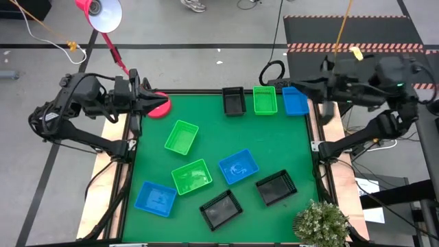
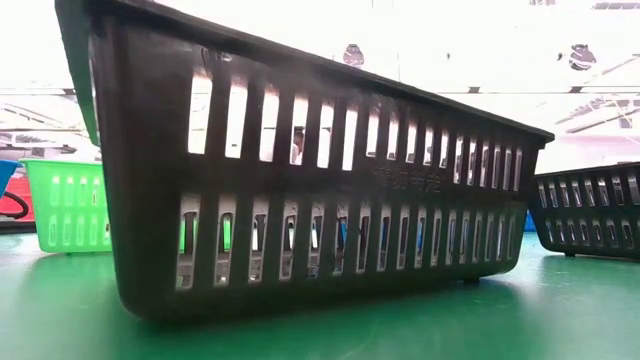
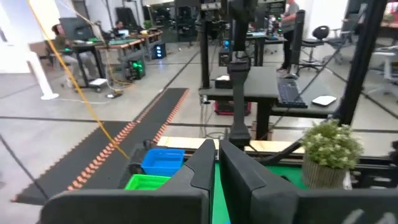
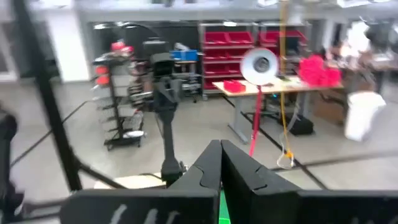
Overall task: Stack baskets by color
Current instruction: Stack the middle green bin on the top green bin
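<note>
Three baskets stand in a row at the table's far edge: black (image 1: 234, 101), green (image 1: 265, 100) and blue (image 1: 295, 101). Several more lie loose on the green mat: two green (image 1: 182, 137) (image 1: 191, 176), two blue (image 1: 238, 167) (image 1: 156, 198) and two black (image 1: 276, 187) (image 1: 221, 209). One black basket (image 2: 300, 180) fills the low view. My left gripper (image 1: 153, 102) (image 3: 216, 147) is shut and points level at the far left corner, holding nothing. My right gripper (image 1: 291, 84) (image 4: 219, 147) is shut and raised above the far right corner, also with nothing in it.
A pink lamp base (image 1: 160, 108) sits at the far left corner just below my left gripper, and its lamp head (image 1: 103, 12) is beyond the table. A potted plant (image 1: 321, 221) stands at the near right corner. Bare mat (image 1: 233, 134) lies between the row and the loose baskets.
</note>
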